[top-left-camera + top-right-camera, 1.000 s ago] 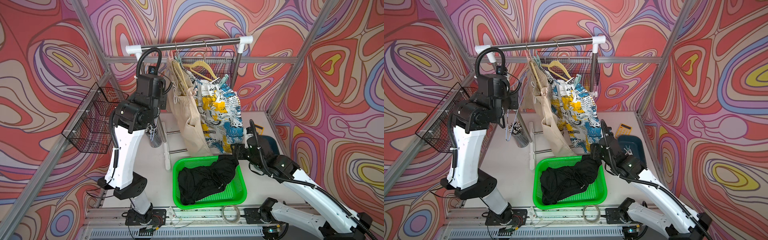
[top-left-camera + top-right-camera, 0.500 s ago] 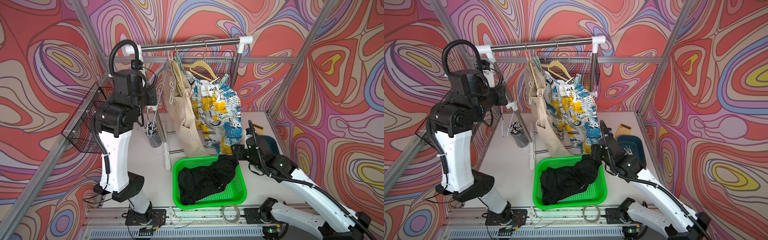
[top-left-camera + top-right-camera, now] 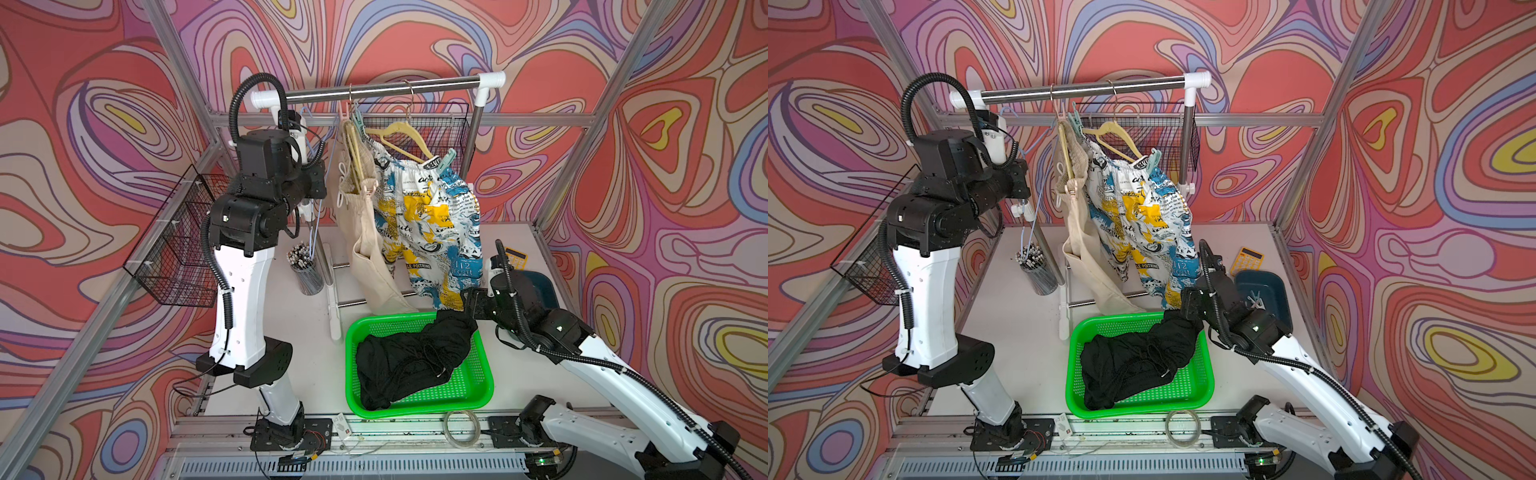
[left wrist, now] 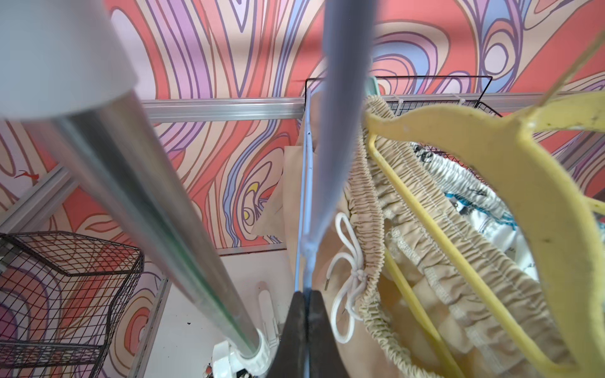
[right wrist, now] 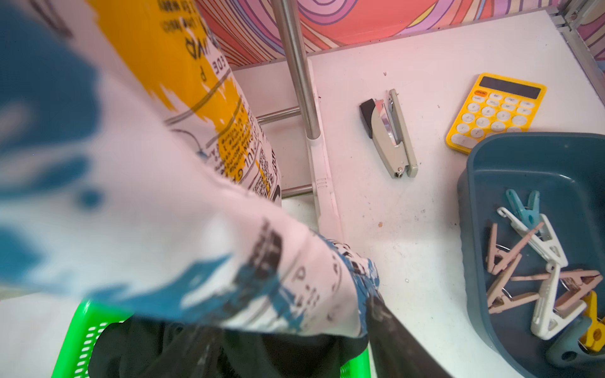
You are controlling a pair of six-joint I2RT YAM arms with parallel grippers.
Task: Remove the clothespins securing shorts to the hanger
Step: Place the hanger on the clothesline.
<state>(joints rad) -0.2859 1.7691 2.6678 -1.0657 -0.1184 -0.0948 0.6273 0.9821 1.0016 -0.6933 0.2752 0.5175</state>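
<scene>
Left gripper [image 4: 306, 299]: clamped on the pale blue hanger [image 4: 340, 124].
Right gripper [image 3: 1185, 312]: at the lower hem of the hanging printed shorts [image 3: 1133, 365], over the green basket [image 3: 1202, 388] rim; cannot tell whether it grips.

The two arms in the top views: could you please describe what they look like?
Both are alike. The left arm and right arm have smooth white shells on the long links, blocky black joint housings, and a ribbed black cable hose running outside. The left gripper has matt black, tapering fingers; the right gripper is black too.
</scene>
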